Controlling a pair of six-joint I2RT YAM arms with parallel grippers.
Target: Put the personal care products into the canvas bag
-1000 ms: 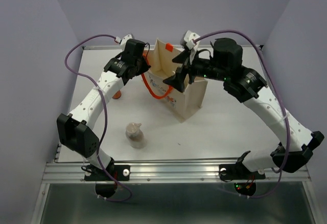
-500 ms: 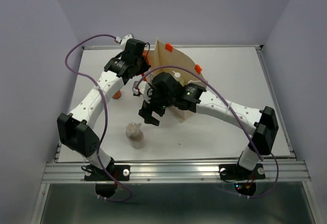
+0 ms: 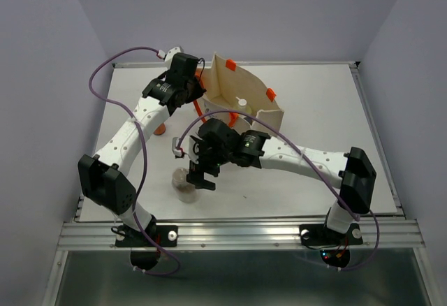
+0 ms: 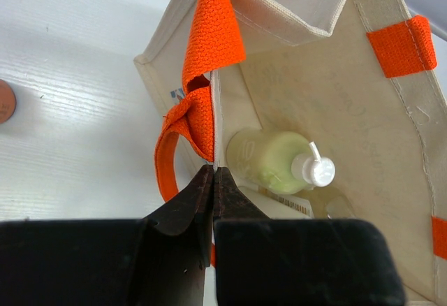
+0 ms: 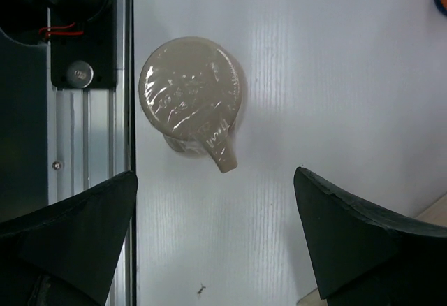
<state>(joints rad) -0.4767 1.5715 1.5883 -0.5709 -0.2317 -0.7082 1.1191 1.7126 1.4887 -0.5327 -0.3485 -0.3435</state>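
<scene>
The canvas bag [image 3: 246, 82] stands open at the back middle of the table. My left gripper [image 3: 195, 91] is shut on its rim [image 4: 214, 131], right beside an orange handle [image 4: 209, 33]. Inside the bag lies a pale green bottle [image 4: 272, 161] with a white cap [image 3: 242, 101]. A tan-brown bottle [image 3: 180, 183] stands near the front left. My right gripper [image 3: 198, 178] hangs open just above and beside it; from the right wrist the bottle [image 5: 192, 93] lies ahead of the open gripper [image 5: 215, 180], untouched. An orange bottle [image 3: 160, 130] peeks out under the left arm.
The metal rail [image 3: 237, 232] runs along the table's front edge, close to the tan-brown bottle [image 5: 91, 124]. Purple cables [image 3: 115, 61] loop over both arms. The right arm reaches across the middle of the table in front of the bag.
My right arm has swung from over the bag down to the front left, ending above the tan-brown bottle. The bag's mouth stands about as wide as before. The left gripper has kept its hold.
</scene>
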